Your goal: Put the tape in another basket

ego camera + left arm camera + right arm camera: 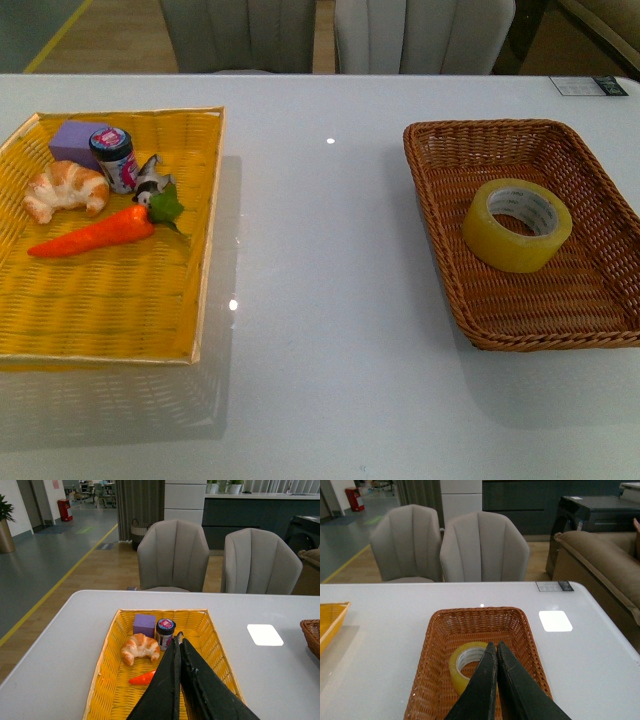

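The tape (517, 224), a yellowish translucent roll with a white printed core, lies flat in the dark brown wicker basket (440, 250) on the right of the table. It also shows in the right wrist view (464, 663), inside the brown basket (427, 670). My right gripper (495, 645) is shut and empty, held back on the near side, short of the brown basket. My left gripper (177, 637) is shut and empty, held back on the near side, short of the yellow flat tray-basket (107, 675). Neither gripper shows in the front view.
The yellow tray-basket (120, 310) on the left holds a croissant (65, 189), a purple block (78, 139), a small jar (114, 157), a toy carrot (95, 234) and a small foil-wrapped item (151, 177). Two grey chairs (420, 35) stand behind the white table (320, 300).
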Tool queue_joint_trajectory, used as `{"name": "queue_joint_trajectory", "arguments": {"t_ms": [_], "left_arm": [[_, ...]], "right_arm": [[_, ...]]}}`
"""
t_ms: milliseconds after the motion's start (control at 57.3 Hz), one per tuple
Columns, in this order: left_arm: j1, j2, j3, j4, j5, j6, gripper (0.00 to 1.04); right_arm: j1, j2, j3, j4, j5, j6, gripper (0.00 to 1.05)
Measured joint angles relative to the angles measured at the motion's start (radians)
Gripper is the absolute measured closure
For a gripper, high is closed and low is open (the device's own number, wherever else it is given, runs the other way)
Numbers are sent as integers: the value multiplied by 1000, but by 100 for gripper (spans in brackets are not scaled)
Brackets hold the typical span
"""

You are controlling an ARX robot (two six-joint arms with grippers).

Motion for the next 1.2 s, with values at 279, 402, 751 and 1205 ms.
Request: {"name": "queue_joint_trajectory", "arguments": {"t_ms": [279,402,751,1205], "left_arm": [[0,0,0,0,0,0,103],[0,0,0,0,0,0,103],[0,0,0,0,0,0,103],[0,0,0,0,0,0,103]], "right_arm": [[0,-208,-1,-192,0,0,103],[0,-277,-1,-257,0,0,103],[0,-429,-1,-407,0,0,103],[1,-673,-1,-661,0,0,103]]}}
